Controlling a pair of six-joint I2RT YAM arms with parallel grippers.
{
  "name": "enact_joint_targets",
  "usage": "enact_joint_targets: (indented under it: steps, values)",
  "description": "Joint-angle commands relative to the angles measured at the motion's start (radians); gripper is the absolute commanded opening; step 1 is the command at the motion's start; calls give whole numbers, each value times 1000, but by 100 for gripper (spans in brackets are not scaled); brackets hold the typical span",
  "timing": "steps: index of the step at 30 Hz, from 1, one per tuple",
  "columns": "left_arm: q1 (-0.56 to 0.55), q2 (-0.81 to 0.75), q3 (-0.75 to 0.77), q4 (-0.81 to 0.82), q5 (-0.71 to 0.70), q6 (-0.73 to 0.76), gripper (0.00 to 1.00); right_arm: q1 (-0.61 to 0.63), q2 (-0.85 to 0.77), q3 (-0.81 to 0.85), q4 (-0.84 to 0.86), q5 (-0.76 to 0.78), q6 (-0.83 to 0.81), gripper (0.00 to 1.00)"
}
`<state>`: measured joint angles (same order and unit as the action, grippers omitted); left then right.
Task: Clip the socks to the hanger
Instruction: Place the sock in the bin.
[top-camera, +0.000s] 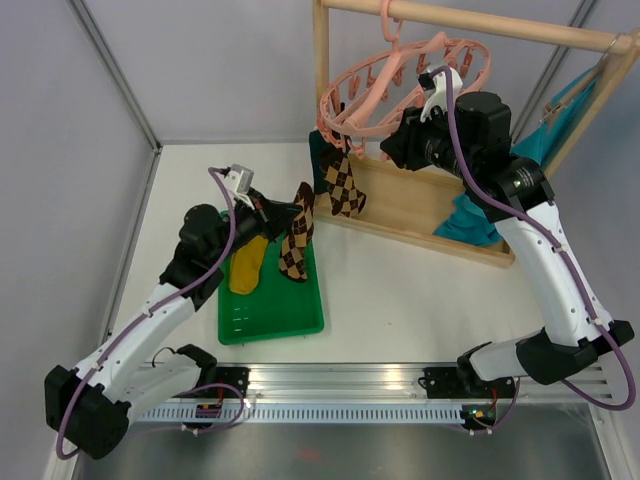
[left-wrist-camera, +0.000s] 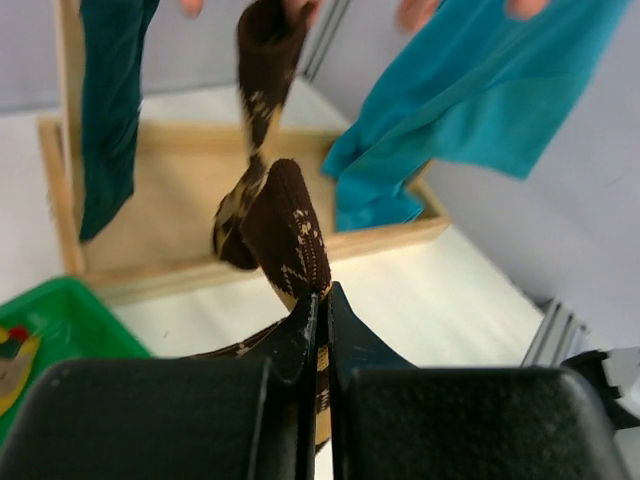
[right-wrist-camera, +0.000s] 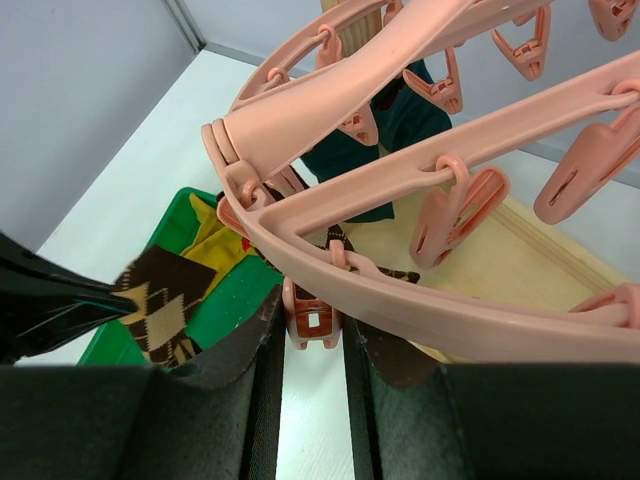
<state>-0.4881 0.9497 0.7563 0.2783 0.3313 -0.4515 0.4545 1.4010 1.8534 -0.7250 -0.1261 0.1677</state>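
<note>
Biggest worry for me: the left gripper (left-wrist-camera: 320, 303) is pinched tight on the brown argyle sock (left-wrist-camera: 287, 228), but only right at its fingertips. The rest of the sock flops loose above the green tray (top-camera: 270, 318), so it could slip out on the way up, or the floppy end could miss the clip's mouth. The mustard sock (top-camera: 245, 265) lies in that tray, not yet hung.

Further back, the right gripper (right-wrist-camera: 312, 310) is closed around one pink clip (right-wrist-camera: 313, 322) under the hanger (right-wrist-camera: 420, 303) rim. If that squeeze slides off, the clip snaps closed too early. Any tug could also swing the hanger on the wooden rack (top-camera: 322, 70). A hung argyle sock (top-camera: 343, 187) and a dark teal sock (top-camera: 318, 150) dangle there already.

Pose-wise, the left arm stretches forward high over the tray, wrist aimed at the rack. The right arm reaches high and bends left, wrist about level with the ring.
</note>
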Motion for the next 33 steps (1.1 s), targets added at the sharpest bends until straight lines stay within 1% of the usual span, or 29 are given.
enact_joint_targets:
  steps: [1, 6, 8, 12, 15, 17, 19, 22, 23, 25, 26, 29, 32, 33]
  values:
    - [2, 78, 69, -260, -75, 128, 2, -4, -8, 0, 68, 13, -8, 0]
    - [2, 200, -9, -246, -75, 129, 2, -4, -19, -22, 65, 19, -11, 0]
    - [2, 228, -32, -214, -29, 132, 2, -4, -19, -20, 62, 17, -16, 0]
    - [0, 310, -32, -202, 60, 132, 2, -2, -17, -19, 61, 20, -14, 0]
    - [0, 343, -25, -209, 98, 134, 2, -4, -17, -20, 61, 19, -13, 0]
    - [0, 391, -8, -244, 109, 135, 2, -4, -17, -25, 59, 20, -13, 0]
    - [0, 423, -2, -251, 129, 137, 4, -4, -22, -31, 65, 20, -11, 0]
    - [0, 475, -3, -254, 141, 128, 10, -4, -25, -34, 64, 22, -11, 0]
    - [0, 486, -6, -248, 141, 123, 16, -4, -27, -36, 65, 22, -11, 0]
    - [0, 485, -17, -229, 131, 111, 23, -4, -28, -36, 64, 26, -13, 0]
    - [0, 479, -17, -231, 115, 108, 31, -4, -28, -34, 64, 26, -14, 0]
    - [0, 455, -9, -245, 83, 111, 46, -4, -30, -36, 62, 23, -14, 0]
    - [0, 439, 12, -272, 54, 119, 52, -4, -33, -43, 67, 25, -16, 0]
    - [0, 434, 15, -272, 39, 120, 52, -4, -33, -46, 70, 23, -14, 0]
